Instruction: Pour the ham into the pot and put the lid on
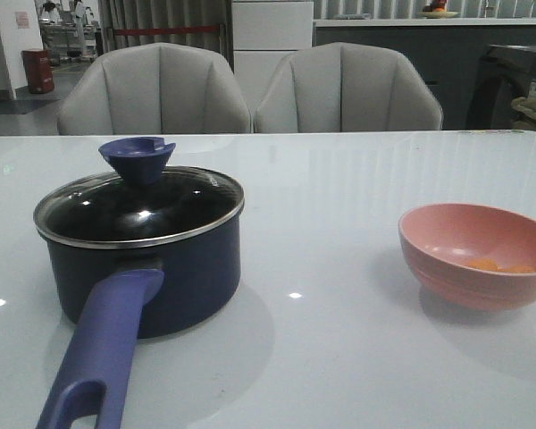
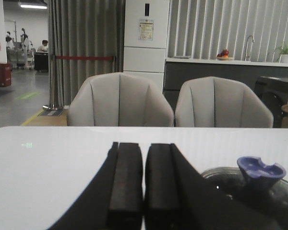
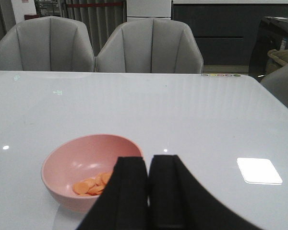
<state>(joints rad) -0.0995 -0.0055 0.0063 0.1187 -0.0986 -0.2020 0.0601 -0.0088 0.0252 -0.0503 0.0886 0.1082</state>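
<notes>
pot (image 1: 152,268): nearest me, lid (image 1: 138,210) on it.
left end effector (image 2: 143,191): pressed closed, empty.
right end effector (image 3: 149,191): closed, empty.
risk: i'd spill ham (image 3: 92,183) tipping the bowl (image 1: 478,255) carelessly.

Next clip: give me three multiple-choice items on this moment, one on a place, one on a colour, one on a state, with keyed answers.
1. Where are the orange ham slices?
A. in the round pink bowl
B. in the pot
C. on the table

2. What colour is the flared knob on the lid?
A. red
B. purple-blue
C. white

3. How is the dark navy saucepan right now?
A. uncovered
B. tipped over
C. covered by the dark glass lid

Answers: 1 A, the slices lie on the bowl's bottom. 2 B, it matches the handle. 3 C, the steel rim sits on the pot.
</notes>
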